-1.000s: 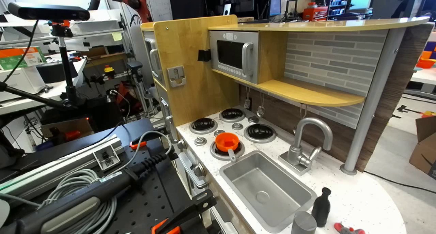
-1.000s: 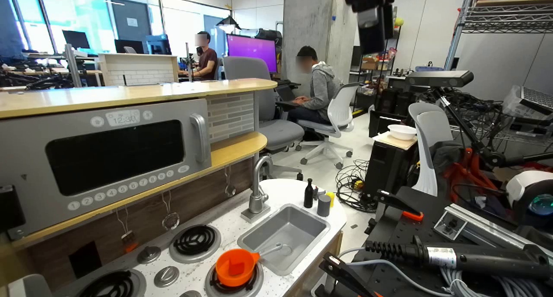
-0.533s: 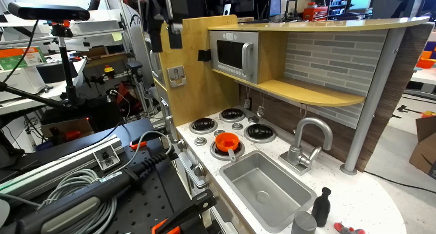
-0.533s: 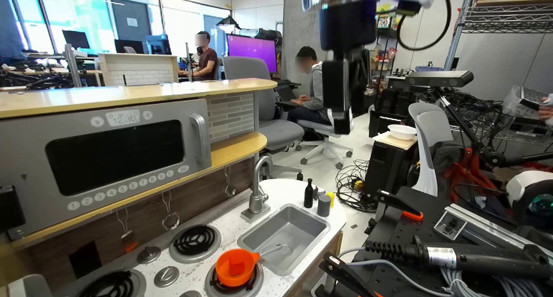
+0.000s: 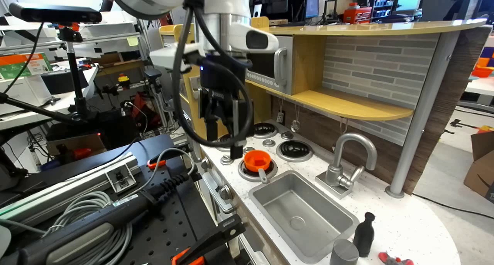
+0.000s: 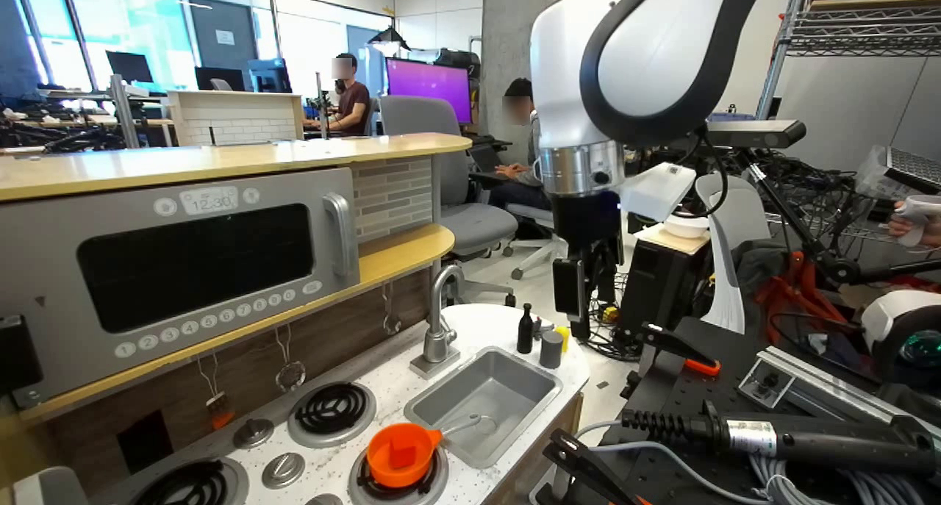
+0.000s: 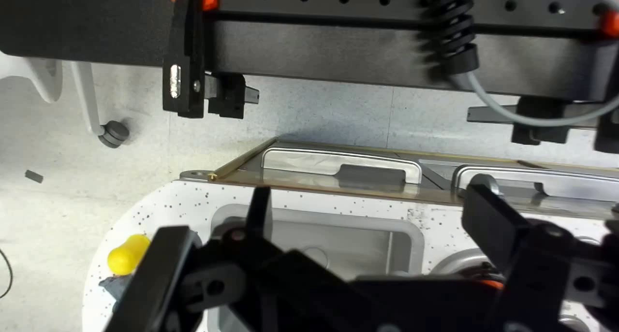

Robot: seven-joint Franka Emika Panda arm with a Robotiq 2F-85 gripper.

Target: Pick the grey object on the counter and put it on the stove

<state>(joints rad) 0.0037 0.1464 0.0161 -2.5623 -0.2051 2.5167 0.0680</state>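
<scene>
The grey object is a small grey cylinder (image 5: 344, 253) standing on the white counter (image 5: 420, 222), beside the near end of the sink basin. It also shows in an exterior view (image 6: 550, 349); in the wrist view it is mostly hidden behind a finger. The stove's dark burners (image 5: 294, 149) lie at the far end of the worktop and also show in an exterior view (image 6: 332, 409). My gripper (image 5: 224, 146) points down in the air, high above the worktop's front side and apart from the cylinder. In the wrist view its fingers (image 7: 370, 194) are wide apart with nothing between them.
An orange pot (image 5: 257, 160) with a grey handle sits on a burner. A dark bottle (image 5: 364, 234) and a red-grey toy (image 5: 393, 259) stand near the cylinder, with a yellow object (image 6: 562, 337) behind. The tap (image 5: 335, 161) and microwave shelf (image 5: 351, 103) rise above the counter.
The arm has come down from the top of both exterior views. The gripper has moved lower, toward the worktop's height. The objects on the counter have not moved.
</scene>
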